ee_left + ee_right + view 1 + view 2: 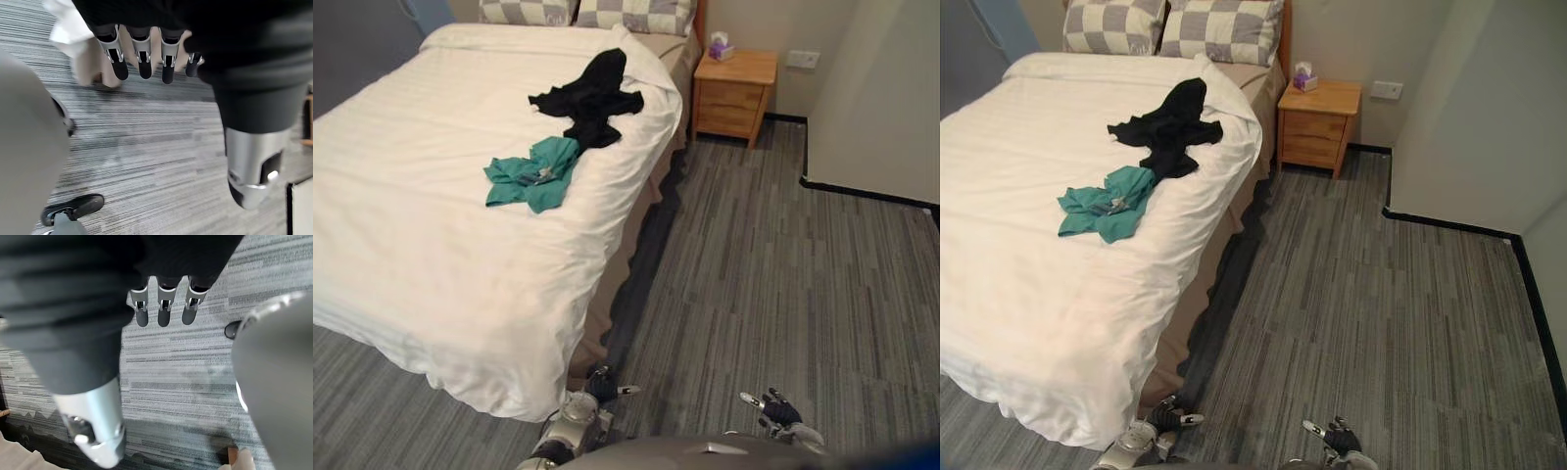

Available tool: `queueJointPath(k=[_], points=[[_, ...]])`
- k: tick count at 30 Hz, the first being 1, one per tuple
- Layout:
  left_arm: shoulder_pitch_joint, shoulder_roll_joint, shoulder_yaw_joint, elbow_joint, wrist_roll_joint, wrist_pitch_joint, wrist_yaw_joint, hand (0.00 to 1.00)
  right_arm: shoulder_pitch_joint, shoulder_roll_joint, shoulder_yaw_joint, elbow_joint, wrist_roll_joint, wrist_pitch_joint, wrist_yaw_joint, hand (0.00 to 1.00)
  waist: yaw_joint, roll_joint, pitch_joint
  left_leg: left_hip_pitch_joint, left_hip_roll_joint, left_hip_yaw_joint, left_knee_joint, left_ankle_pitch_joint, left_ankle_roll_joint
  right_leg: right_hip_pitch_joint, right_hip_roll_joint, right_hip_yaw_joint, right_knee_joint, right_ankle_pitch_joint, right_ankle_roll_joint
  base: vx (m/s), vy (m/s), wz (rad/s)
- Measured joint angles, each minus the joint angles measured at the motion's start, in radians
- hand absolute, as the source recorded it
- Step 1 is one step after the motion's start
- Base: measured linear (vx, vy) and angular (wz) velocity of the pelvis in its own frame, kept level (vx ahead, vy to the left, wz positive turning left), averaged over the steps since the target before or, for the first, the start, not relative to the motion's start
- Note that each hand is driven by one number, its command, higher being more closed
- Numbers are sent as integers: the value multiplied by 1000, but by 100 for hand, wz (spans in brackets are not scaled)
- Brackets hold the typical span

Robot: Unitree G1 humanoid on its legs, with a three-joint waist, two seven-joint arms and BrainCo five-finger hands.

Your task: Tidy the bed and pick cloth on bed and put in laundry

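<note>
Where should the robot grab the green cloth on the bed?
Probably pinch the teal cloth at its crumpled middle, where folds stand up. Come from the carpet side of the bed; it lies near that edge, and its far end touches the black garment.

The sheet [431, 196] is smooth cloth, the nightstand [734, 93] matt wood

No legible txt, labels or nos. anywhere.
</note>
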Motion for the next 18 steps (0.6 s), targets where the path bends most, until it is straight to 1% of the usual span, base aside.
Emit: queueJointPath(k=[2, 4, 6, 7, 8, 10, 11, 12, 14, 16, 18], points=[[15, 3, 2, -11, -39, -19, 0, 0, -9, -8, -1, 5, 1, 4, -7, 0, 2, 15, 5, -28, -7, -102, 42, -1, 0, -27, 5, 53, 11, 0, -1, -106, -80, -50], [25, 8, 2, -11, -61, -24, 0, 0, -19, -6, -1, 9, 2, 5, -10, 0, 2, 19, 6, -30, -14, -152, 43, -3, -3, -50, 8, 97, 17, -2, -1, -80, -55, -68], [32, 15, 2, -9, -77, -23, -1, 0, -25, 0, -2, 10, 16, 4, -16, 0, 2, 19, 6, -25, -20, -211, 44, -16, -23, -73, 14, 149, 17, -1, -1, -58, -25, -83], [35, 18, 1, -9, -77, -23, -2, 0, -24, 5, -7, 9, 31, 2, -21, 0, 0, 17, 5, -20, -21, -223, 37, -24, -32, -79, 16, 161, 15, 6, 3, -30, 20, -53], [35, 19, 1, -8, -78, -20, -4, 0, -18, 12, -25, 6, 36, 2, -29, 0, -5, 12, 3, -6, -22, -222, 1, -28, -31, -83, 14, 162, 6, 18, 6, -19, 33, -28], [34, 20, 0, -8, -78, -15, -7, 0, -15, 14, -44, 5, 48, 3, -40, 0, -7, 15, -2, 17, -25, -224, -76, -40, -29, -87, 20, 156, -16, 37, 7, -8, 60, 3], [32, 24, -1, -8, -78, -10, -7, 0, -14, 17, -47, 6, 60, 3, -45, 0, -7, 11, 0, 22, -27, -230, -103, -45, -27, -86, 21, 145, -27, 49, 8, 4, 88, 22], [28, 36, -1, -8, -78, -1, -7, 0, -8, 34, -64, 5, 79, 1, -45, 0, -6, -3, 3, 22, -37, -243, -115, -41, -24, -76, 15, 130, -44, 74, 6, 13, 63, 19], [33, 46, 0, -6, -86, 9, -5, 0, 0, 39, -71, 5, 95, 0, -44, 0, -3, -9, 0, 37, -44, -244, -124, -41, -23, -53, 15, 120, -70, 88, 5, 31, 35, 9], [37, 51, -1, 3, -106, 16, -2, 0, 3, 43, -74, 5, 100, 0, -44, 0, -5, -8, -8, 62, -58, -253, -152, -34, -19, -24, 9, 113, -95, 96, 13, 56, 36, 12], [32, 48, -1, 24, -107, 33, -2, 0, 5, 45, -74, 5, 100, 0, -44, 0, -9, -5, -21, 69, -70, -268, -173, -26, -16, -12, 3, 102, -111, 101, 19, 57, 31, 18]])
